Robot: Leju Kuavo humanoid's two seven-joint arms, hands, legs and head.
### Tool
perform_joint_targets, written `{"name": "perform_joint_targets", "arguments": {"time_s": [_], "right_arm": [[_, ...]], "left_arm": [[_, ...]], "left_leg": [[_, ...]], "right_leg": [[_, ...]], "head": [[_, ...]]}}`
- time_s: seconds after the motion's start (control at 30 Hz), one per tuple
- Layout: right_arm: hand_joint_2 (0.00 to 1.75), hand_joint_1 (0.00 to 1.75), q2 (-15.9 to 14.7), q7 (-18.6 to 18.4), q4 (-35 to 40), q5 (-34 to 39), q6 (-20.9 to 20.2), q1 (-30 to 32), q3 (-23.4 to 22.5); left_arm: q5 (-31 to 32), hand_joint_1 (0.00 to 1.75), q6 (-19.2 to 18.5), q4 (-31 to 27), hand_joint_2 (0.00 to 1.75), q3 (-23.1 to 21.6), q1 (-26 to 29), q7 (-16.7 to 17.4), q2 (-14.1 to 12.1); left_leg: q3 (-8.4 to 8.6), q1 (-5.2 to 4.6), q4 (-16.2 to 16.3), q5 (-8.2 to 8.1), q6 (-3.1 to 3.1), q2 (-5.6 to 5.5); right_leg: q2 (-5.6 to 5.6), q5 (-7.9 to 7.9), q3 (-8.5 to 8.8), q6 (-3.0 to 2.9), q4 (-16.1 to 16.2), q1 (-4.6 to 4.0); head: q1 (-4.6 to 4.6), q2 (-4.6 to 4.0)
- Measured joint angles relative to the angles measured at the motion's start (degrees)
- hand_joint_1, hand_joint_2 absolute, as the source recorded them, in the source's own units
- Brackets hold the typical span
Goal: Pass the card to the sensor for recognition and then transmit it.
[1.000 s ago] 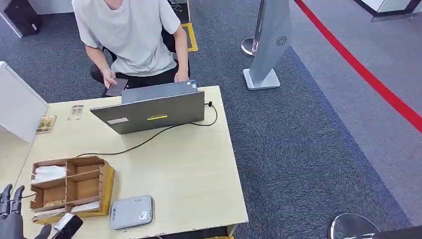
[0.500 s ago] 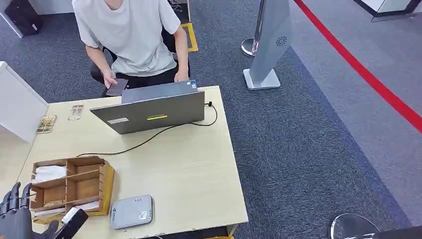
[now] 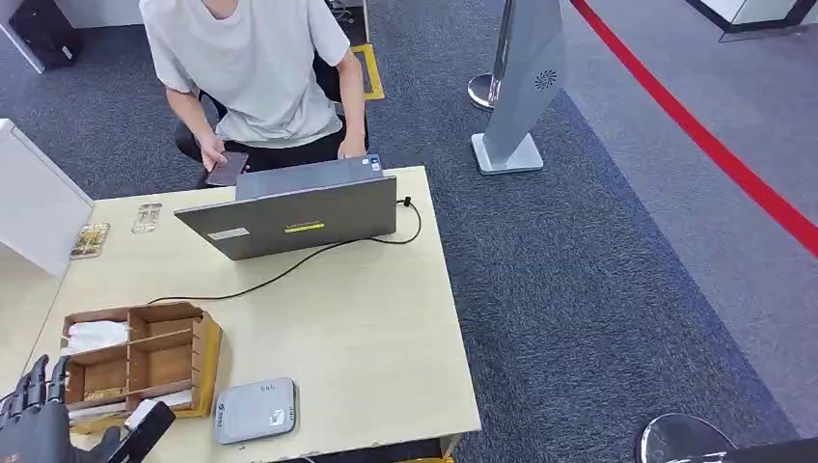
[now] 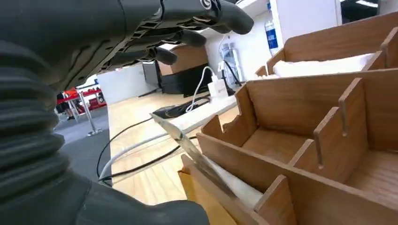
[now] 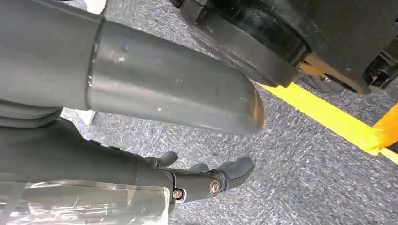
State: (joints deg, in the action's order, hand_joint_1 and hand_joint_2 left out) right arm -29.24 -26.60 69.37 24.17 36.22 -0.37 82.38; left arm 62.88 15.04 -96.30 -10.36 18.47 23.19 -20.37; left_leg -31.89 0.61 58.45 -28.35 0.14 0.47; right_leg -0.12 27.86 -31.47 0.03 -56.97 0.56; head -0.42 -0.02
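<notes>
Wooden organizer (image 3: 145,362) at table (image 3: 367,338) edge, left hand (image 3: 39,429) beside.

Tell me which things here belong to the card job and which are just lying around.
Job: left hand; card in the wooden box; grey sensor.
Lying about: laptop, its cable, person's phone.

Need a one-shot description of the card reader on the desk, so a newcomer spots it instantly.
Start at the pale wooden table and go to its near edge. Just right of the wooden divider box lies the card reader. It is a flat, light grey rounded slab, much smaller than the open grey laptop at the far side.
</notes>
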Motion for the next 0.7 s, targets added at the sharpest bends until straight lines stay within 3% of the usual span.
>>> {"name": "perform_joint_targets", "arguments": {"time_s": [0.63, 0.67, 0.7], "right_arm": [[0.00, 0.00, 0.0, -1.5, 0.6, -0.2, 0.8, 0.0, 0.0], [0.00, 0.00, 0.0, -1.5, 0.6, -0.2, 0.8, 0.0, 0.0], [0.00, 0.00, 0.0, -1.5, 0.6, -0.2, 0.8, 0.0, 0.0]], "left_arm": [[0.8, 0.00, 0.6, 0.0, 1.75, 2.8, 1.7, 1.3, 1.4], [0.8, 1.75, 0.6, 0.0, 1.75, 2.8, 1.7, 1.3, 1.5], [0.8, 1.75, 0.6, 0.0, 1.75, 2.8, 1.7, 1.3, 1.5]], "left_leg": [[0.00, 0.00, 0.0, 0.00, 0.00, 0.00], [0.00, 0.00, 0.0, 0.00, 0.00, 0.00], [0.00, 0.00, 0.0, 0.00, 0.00, 0.00]], "right_leg": [[-0.01, 0.00, 0.01, 0.00, 0.0, 0.00], [0.00, 0.00, 0.01, 0.00, 0.0, 0.00], [0.00, 0.00, 0.01, 0.00, 0.0, 0.00]], "head": [[0.00, 0.00], [0.00, 0.00], [0.00, 0.00]]}}
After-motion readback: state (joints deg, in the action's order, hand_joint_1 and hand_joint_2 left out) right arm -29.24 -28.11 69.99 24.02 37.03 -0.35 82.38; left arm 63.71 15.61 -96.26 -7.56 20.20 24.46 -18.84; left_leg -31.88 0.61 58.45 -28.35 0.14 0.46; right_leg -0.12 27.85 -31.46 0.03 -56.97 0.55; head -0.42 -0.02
